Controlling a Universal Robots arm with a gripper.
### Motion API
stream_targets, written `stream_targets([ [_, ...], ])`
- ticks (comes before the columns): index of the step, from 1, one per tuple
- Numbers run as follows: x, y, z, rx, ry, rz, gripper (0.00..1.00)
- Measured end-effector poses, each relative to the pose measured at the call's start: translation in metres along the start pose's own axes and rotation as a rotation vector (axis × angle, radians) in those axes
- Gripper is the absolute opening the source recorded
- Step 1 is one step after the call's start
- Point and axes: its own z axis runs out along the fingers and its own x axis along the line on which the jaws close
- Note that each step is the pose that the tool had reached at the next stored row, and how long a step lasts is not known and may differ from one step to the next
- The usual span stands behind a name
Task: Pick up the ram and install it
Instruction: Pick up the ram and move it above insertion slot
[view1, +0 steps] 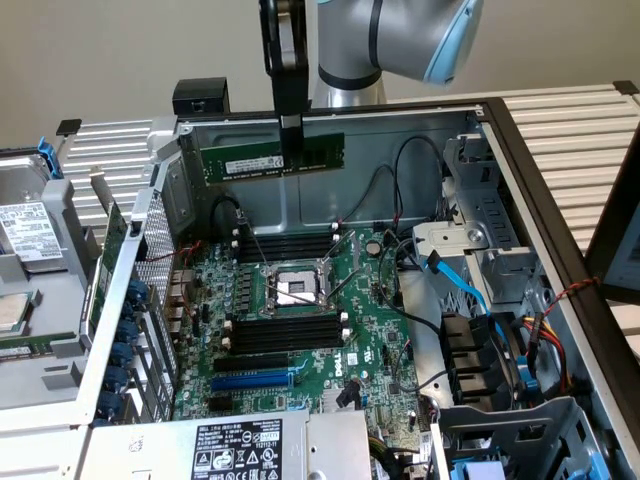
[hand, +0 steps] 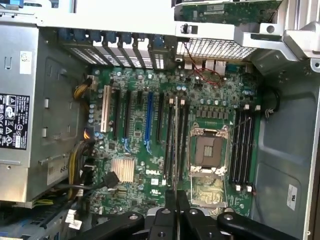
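Held aloft over the open computer case: my gripper has its fingers clamped on the ram, pinched at mid-length across its two faces. The stick hangs slightly tilted, in front of the case's far wall. I judge it light and stiff but fragile. The hold belongs on the centre and the bare board, away from the contact edge, and it will not forgive twisting. Below, the motherboard offers two banks of black memory slots flanking the processor socket. Room looks open straight down, while loose cables crowd the board's edge at the exterior view's right. In the wrist view the ram appears, I think, as a thin edge-on strip ahead of the fingertips.
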Motion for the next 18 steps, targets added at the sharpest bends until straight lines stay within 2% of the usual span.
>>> stream_targets([
  [1, -0.001, -0.0001, 0.0033, 0.0006, -0.0083, 0.025, 0.13],
  [2, -0.001, 0.001, 0.006, 0.0005, -0.0078, 0.047, 0.13],
  [3, -0.009, 0.0009, 0.0121, 0.0005, -0.0042, 0.047, 0.13],
  [7, -0.02, 0.0006, 0.0183, 0.0004, -0.0019, 0.047, 0.13],
  [10, -0.021, 0.0008, 0.0214, 0.0002, 0.006, 0.052, 0.13],
  [12, -0.021, 0.0009, 0.0242, 0.0, 0.0091, 0.058, 0.13],
  [18, -0.021, 0.0015, 0.034, -0.0011, 0.0112, 0.112, 0.13],
])
